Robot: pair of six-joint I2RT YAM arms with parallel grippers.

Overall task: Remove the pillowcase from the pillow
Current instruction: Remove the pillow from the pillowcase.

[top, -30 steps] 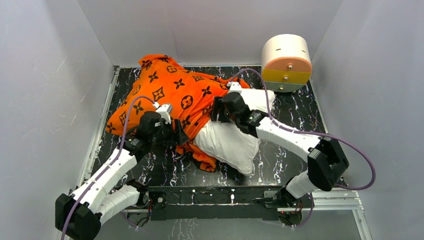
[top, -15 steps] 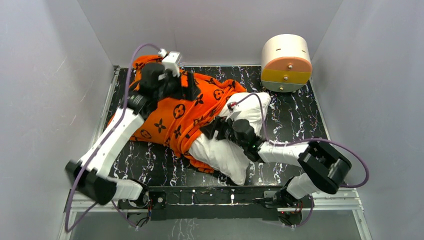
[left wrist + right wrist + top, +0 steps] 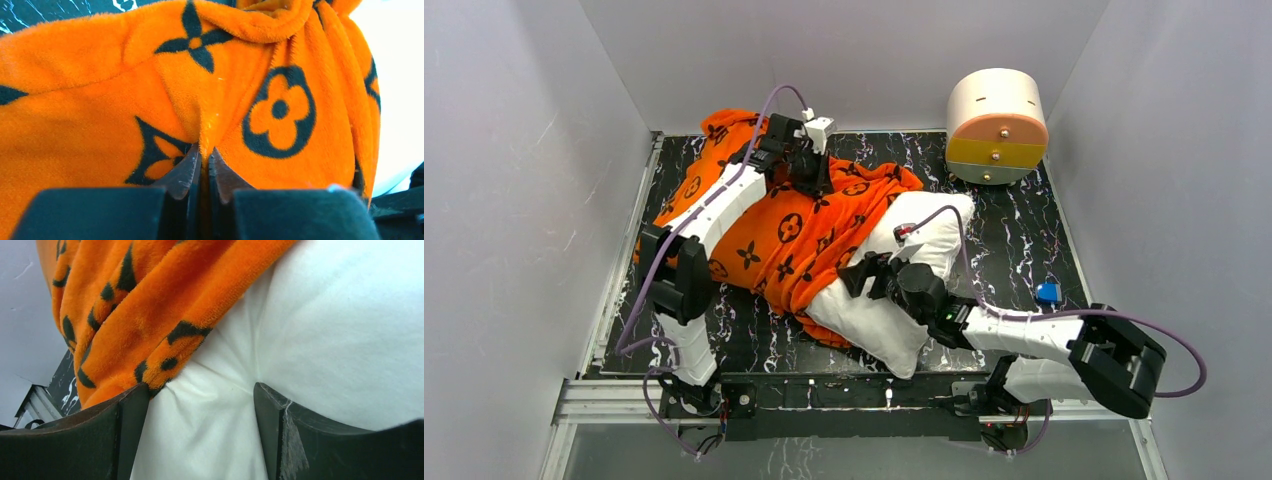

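The orange pillowcase [image 3: 774, 225] with dark brown motifs covers the far left part of the white pillow [image 3: 879, 320], whose near right end lies bare. My left gripper [image 3: 812, 182] is at the far top of the case, shut on a raised fold of orange plush [image 3: 204, 155]. My right gripper [image 3: 864, 275] sits on the bare pillow just beside the case's hem. In the right wrist view its jaws stand wide, and creased white pillow [image 3: 325, 330] bulges between them and touches both [image 3: 200, 390]. The orange hem [image 3: 150, 305] lies against the left finger.
A round cream drawer box [image 3: 997, 125] with orange and yellow fronts stands at the back right corner. A small blue object [image 3: 1048, 292] lies on the black marbled table [image 3: 1014, 230] to the right. Grey walls [image 3: 524, 200] close in on three sides.
My left arm swung from the case's near side up to its far top and closed on a fold. My right arm drew back toward the near edge, still on the pillow.
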